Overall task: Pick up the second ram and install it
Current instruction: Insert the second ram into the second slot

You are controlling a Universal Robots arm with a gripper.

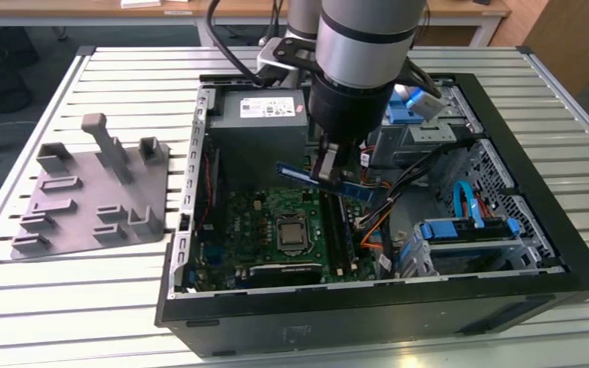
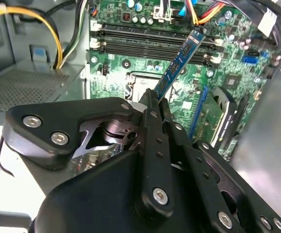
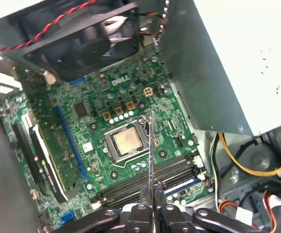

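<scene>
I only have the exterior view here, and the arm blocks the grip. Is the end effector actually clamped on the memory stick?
Observer: Yes. In the second wrist view the end effector is shut on the middle of the memory stick.
Reviewer: Is it in a slot yet?
Observer: No. In the first wrist view it shows edge-on, crosswise to the black slots, seated in none.
Reviewer: Anything else nearby?
Observer: A black fan with a twisted red-and-black wire.

Slim blue second ram, tilted midair
</scene>
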